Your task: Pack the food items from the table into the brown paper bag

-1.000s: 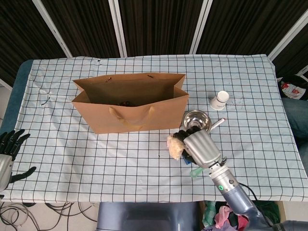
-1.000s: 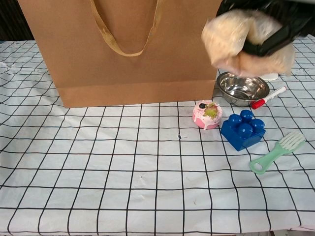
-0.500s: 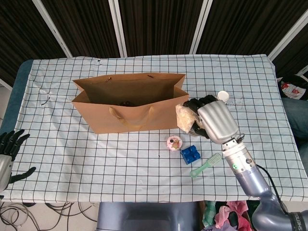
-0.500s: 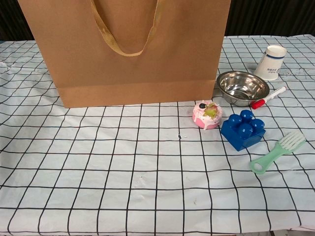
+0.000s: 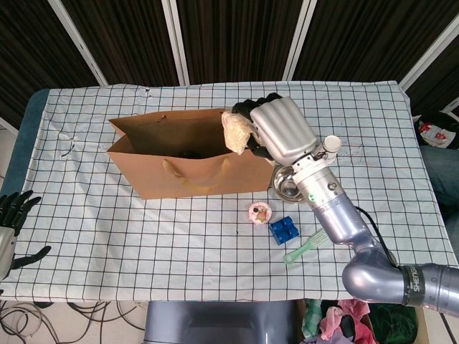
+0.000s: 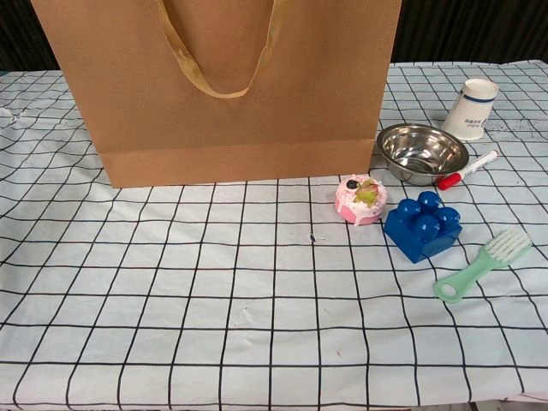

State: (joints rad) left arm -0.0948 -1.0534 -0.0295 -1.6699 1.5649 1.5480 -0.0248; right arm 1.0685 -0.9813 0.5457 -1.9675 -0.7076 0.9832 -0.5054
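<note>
Since 1 second ago, the right hand [image 5: 276,129] is seen to have been carried up and to the left, from low over the table near the toys to a place above the right end of the brown paper bag [image 5: 193,161]. Its fingers are closed round a pale, crumbly bread roll [image 5: 235,131], which is held at the hand's left side, toward the bag. The roll is seen right over the open top of the bag, near the right end of the opening, so the inside of the bag lies straight below it. The long way of the opening runs left to right, and most of the room is left of the roll. It is judged that the roll only needs to be let go or lowered. Something dark is seen inside the bag, but what it is cannot be told.

On the table, 1 pink cake [image 6: 360,199] is waiting just in front of the bag's right corner, near the right arm. The left hand [image 5: 14,215] is far off at the left edge, with fingers spread and nothing held.
</note>
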